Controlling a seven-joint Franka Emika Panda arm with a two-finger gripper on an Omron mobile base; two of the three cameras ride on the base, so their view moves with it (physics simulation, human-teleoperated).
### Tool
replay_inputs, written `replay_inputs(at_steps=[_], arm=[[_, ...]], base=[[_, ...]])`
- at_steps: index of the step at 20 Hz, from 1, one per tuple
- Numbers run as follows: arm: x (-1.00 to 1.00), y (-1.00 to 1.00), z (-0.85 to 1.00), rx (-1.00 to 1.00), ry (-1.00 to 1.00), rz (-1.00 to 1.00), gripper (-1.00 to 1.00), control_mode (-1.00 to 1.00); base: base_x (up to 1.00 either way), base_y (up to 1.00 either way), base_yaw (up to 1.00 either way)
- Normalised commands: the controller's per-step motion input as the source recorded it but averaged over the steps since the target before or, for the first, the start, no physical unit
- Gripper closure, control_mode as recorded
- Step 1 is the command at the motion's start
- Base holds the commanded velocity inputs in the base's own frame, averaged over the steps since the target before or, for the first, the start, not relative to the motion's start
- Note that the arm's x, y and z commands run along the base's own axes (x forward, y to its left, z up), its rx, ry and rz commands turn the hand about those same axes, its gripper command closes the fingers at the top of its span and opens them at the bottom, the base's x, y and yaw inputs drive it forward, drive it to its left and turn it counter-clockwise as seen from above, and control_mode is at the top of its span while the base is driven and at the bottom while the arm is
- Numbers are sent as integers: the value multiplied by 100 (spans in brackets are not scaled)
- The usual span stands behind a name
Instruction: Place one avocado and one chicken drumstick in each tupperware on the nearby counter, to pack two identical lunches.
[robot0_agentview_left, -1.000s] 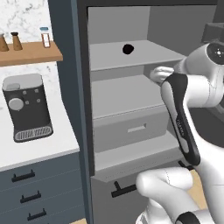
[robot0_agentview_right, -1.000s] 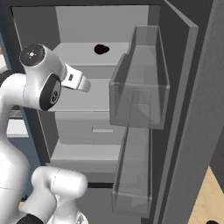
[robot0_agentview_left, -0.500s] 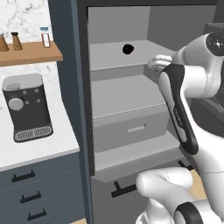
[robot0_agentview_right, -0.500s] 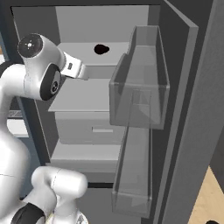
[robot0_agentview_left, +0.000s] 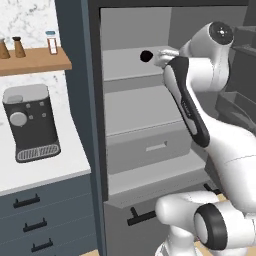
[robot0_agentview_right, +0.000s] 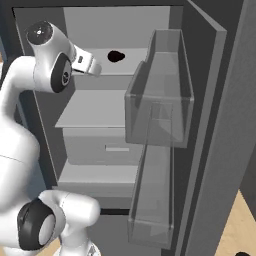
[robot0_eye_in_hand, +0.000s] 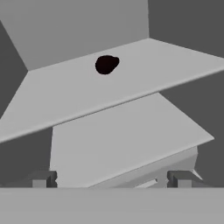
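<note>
A dark avocado lies alone on the top grey shelf of the open fridge. My gripper hovers at that shelf's height, just in front of the avocado and apart from it. It is open, with nothing between the fingertips. The white counter runs left of the fridge above slate-blue drawers. The chicken drumstick and the tupperware are out of view.
A black coffee machine stands on the counter under a wooden wall shelf with small bottles. The fridge door hangs open on the right with clear bins. Below the shelves is a grey drawer.
The arm has risen and reached in toward the top shelf, bringing the hand close to the avocado. The jaws stayed open.
</note>
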Motion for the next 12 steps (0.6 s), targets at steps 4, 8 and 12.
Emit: replay_inputs(at_steps=[4, 8, 12], arm=[[80, 1, 0, 0, 12, 0, -100, -100], [80, 0, 0, 0, 15, 0, -100, -100], [75, 0, 0, 0, 16, 0, -100, -100]], base=[[0, 0, 0], [0, 0, 0], [0, 0, 0]])
